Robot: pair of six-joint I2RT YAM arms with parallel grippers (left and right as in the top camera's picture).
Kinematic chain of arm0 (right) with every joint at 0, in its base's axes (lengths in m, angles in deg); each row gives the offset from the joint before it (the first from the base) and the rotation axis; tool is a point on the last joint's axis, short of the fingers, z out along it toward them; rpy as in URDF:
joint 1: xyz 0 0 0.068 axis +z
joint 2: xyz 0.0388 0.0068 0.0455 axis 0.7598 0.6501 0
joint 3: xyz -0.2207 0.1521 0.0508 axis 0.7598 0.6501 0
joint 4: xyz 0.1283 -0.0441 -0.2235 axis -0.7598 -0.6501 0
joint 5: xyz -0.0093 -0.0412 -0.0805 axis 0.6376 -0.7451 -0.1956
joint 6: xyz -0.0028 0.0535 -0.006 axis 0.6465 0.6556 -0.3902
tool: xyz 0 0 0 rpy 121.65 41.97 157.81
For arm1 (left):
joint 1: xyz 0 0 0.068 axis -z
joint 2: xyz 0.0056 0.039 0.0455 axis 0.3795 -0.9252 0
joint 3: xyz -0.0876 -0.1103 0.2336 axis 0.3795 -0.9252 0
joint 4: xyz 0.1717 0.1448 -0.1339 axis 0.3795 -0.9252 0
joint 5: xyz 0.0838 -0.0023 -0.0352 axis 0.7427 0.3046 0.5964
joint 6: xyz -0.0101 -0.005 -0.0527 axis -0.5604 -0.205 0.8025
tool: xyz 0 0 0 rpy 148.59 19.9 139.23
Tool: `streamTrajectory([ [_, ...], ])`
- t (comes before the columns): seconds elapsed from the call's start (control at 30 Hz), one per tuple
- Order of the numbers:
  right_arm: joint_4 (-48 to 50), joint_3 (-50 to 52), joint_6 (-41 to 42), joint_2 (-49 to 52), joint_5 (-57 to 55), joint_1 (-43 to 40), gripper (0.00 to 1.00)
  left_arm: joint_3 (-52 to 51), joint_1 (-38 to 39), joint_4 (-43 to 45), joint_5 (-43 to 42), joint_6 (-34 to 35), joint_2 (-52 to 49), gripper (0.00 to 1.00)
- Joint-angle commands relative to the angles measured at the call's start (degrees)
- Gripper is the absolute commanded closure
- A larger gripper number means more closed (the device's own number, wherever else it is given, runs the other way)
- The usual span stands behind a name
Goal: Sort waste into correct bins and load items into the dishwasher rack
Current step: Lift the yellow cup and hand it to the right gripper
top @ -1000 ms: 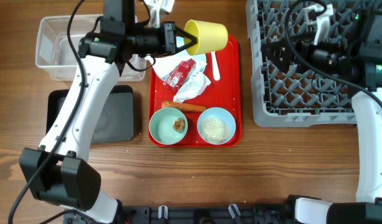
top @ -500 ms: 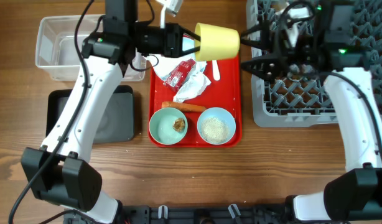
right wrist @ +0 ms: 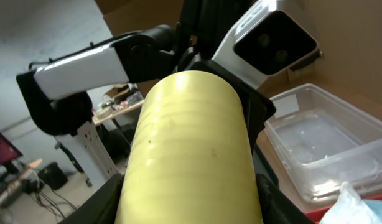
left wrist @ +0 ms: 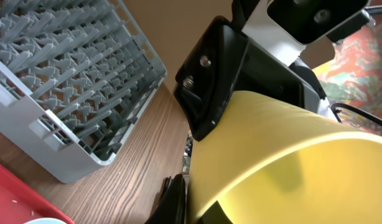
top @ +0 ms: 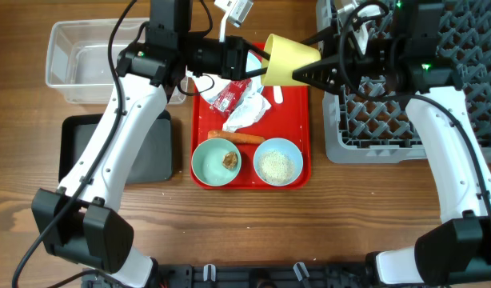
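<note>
The yellow cup point(right wrist: 191, 155) filled the right wrist view, the overhead frame cropped the dishwasher rack point(top: 389, 128), and the cup hid most of the white spoon point(top: 277, 94).

Left arm point(top: 117, 136) reaching rightward across the upper middle of the frame, left gripper point(top: 260, 66) pinching the yellow cup point(top: 289, 58) at its rim, right arm point(top: 447, 136) stretching leftward from the upper right, right gripper point(top: 307, 60) gripping the cup's other end.

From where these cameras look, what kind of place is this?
Probably a robotics lab staged as a dish-clearing station: a grey dishwasher rack and red tray on a wooden table, with an equipment stand behind.
</note>
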Motion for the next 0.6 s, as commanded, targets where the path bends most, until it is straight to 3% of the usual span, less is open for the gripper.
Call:
streamTrajectory([
  [0.0, 0.3, -0.6, -0.3, 0.8, 0.9, 0.4, 0.64, 0.4, 0.1, 0.2, -1.3, 0.2, -0.6, 0.89],
  [0.13, 0.3, -0.6, -0.3, 0.8, 0.9, 0.3, 0.64, 0.4, 0.1, 0.2, -1.3, 0.2, -0.6, 0.49],
  [0.23, 0.3, -0.6, 0.2, 0.8, 1.0, -0.7, 0.64, 0.4, -0.4, 0.2, -1.3, 0.2, -0.6, 0.32],
  [0.4, -0.1, -0.6, 4.5, 0.8, -0.2, -7.1, 0.64, 0.4, -5.4, 0.1, -1.0, 0.2, -0.6, 0.30],
  [0.57, -6.6, -0.6, 6.1, 0.7, -12.5, -12.6, 0.68, 0.4, -10.6, -2.4, 6.5, 0.2, -0.6, 0.26],
])
